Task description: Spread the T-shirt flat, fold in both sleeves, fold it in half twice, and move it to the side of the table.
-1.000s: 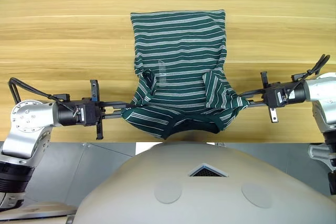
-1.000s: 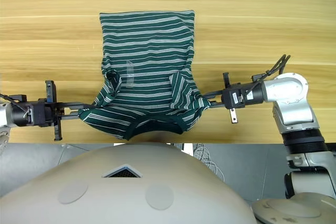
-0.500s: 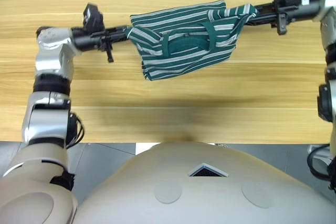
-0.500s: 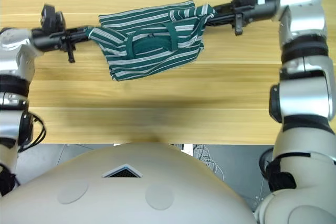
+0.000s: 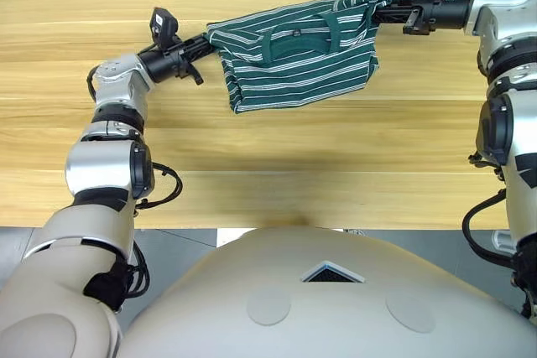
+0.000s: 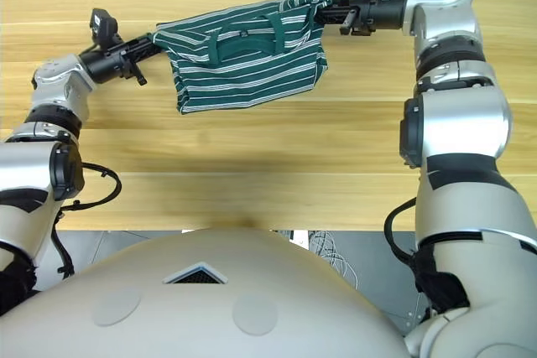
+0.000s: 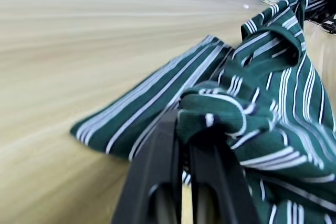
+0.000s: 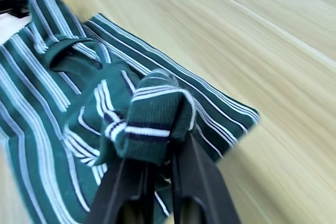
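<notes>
Pinching the T-shirt [image 5: 298,56] at both upper corners: left gripper [image 5: 206,39] and right gripper [image 5: 378,12], each clamped on cloth, over the table [image 5: 252,165].

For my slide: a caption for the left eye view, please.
The left gripper and right gripper each pinch a corner of the folded striped T-shirt over the table.

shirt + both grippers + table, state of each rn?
T-shirt: folded over on itself, collar on top, stretched between the two grippers, not flat.
Left gripper: shut on the T-shirt's left corner.
Right gripper: shut on the T-shirt's right corner.
Table: carries the shirt's lower part on its far half.
</notes>
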Controlling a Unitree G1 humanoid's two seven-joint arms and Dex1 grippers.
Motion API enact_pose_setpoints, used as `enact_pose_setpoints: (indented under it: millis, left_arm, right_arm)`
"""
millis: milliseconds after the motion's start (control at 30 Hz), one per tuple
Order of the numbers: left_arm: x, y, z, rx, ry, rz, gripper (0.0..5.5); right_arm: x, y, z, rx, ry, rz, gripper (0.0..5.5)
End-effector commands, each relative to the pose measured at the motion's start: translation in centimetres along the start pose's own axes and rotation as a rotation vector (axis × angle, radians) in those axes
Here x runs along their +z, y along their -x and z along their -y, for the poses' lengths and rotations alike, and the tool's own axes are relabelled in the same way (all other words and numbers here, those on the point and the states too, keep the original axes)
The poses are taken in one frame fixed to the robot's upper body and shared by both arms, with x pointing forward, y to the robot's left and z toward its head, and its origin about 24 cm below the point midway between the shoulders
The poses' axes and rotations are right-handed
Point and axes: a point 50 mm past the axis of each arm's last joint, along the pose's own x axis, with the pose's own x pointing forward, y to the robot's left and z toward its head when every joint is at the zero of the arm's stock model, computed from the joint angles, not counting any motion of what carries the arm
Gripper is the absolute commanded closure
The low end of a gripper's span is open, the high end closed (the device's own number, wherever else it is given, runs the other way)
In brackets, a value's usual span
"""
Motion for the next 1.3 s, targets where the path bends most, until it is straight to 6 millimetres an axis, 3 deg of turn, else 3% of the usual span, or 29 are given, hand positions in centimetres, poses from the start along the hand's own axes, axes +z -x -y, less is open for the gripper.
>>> enact_pose_setpoints:
  millis: [33,133,400,533,633,833,933,1100,1200,1300]
  left_arm:
    - [-1.3,0.0,0.3,0.006,0.031,-0.045,5.31]
    - [-2.0,-0.3,0.5,0.025,0.040,-0.080,4.80]
    - [-1.6,-0.9,0.4,0.075,0.086,-0.010,3.52]
    - [-1.2,-0.5,0.2,0.104,0.052,0.047,2.91]
    - [-0.6,0.5,0.3,0.120,-0.091,0.104,2.42]
    - [-0.9,4.0,3.4,0.234,-0.373,0.170,1.54]
    - [0.8,2.8,6.2,0.205,-0.460,0.259,1.00]
    - [1.9,-2.6,10.6,0.155,-0.588,0.246,0.21]
    - [1.7,-4.4,12.1,0.147,-0.595,0.237,0.11]
    - [0.8,-5.5,12.4,0.153,-0.606,0.181,0.11]
  right_arm:
    - [-0.5,-0.1,0.2,-0.053,-0.014,-0.045,4.97]
    - [-1.5,-0.4,-0.1,-0.049,-0.028,-0.088,4.41]
    - [-2.5,-0.1,0.2,-0.130,-0.057,-0.076,3.00]
    - [-2.5,0.7,0.5,-0.163,-0.028,-0.034,2.98]
    - [-2.4,1.4,0.5,-0.173,0.085,0.002,2.98]
    - [-2.2,3.6,0.4,-0.260,0.358,0.091,2.98]
    - [-1.3,3.9,-0.1,-0.225,0.454,0.170,2.79]
    - [0.7,0.7,-2.1,-0.037,0.618,0.198,2.09]
    - [0.8,-0.7,-2.7,0.024,0.637,0.164,2.09]
    - [0.5,-2.2,-3.3,0.083,0.653,0.096,2.09]
